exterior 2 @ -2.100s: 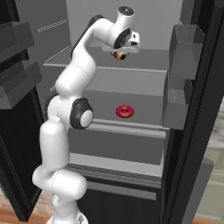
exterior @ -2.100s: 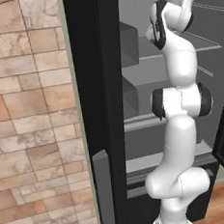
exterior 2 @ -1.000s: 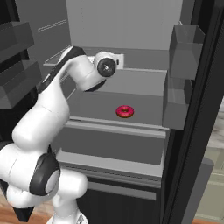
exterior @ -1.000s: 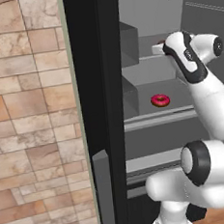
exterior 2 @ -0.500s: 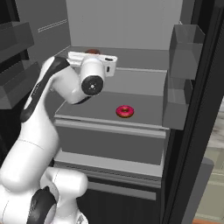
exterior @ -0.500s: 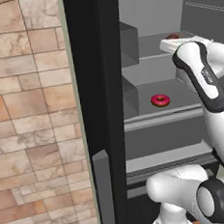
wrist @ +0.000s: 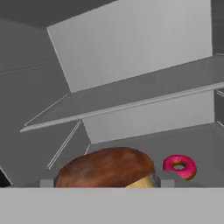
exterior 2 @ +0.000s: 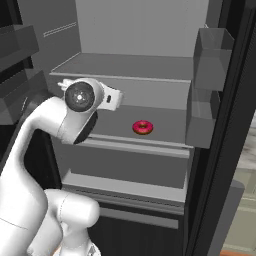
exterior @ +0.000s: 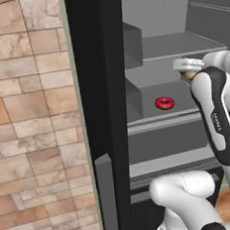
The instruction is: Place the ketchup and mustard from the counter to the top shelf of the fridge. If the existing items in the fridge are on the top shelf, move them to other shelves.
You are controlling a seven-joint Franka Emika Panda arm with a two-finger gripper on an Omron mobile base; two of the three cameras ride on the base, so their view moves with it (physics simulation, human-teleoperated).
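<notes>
My gripper (wrist: pixel 105 183) is shut on the brown cupcake (wrist: pixel 105 168), one of the existing items, whose pale base shows between the fingertips (wrist: pixel 46 183). In the left base view the gripper (exterior: pixel 186 69) hangs in front of the open fridge (exterior: pixel 104 113), just below the front of the top shelf (exterior 2: pixel 125 67). That shelf (wrist: pixel 144 94) is bare. The pink-frosted donut (exterior 2: pixel 143 127), also visible at the donut (exterior: pixel 164 102) and donut (wrist: pixel 179 166), lies on the lower shelf (exterior 2: pixel 165 131), to the right of the held cupcake. Ketchup, mustard and counter are out of view.
Grey door bins (exterior 2: pixel 210 45) hang on the open door at the right. A stone-tiled wall (exterior: pixel 33 120) stands left of the fridge. My own white arm (exterior 2: pixel 45 130) fills the space in front of the lower left of the fridge.
The arm has drawn back and down from the top shelf, carrying the cupcake with it to just below that shelf's front. The donut has not moved.
</notes>
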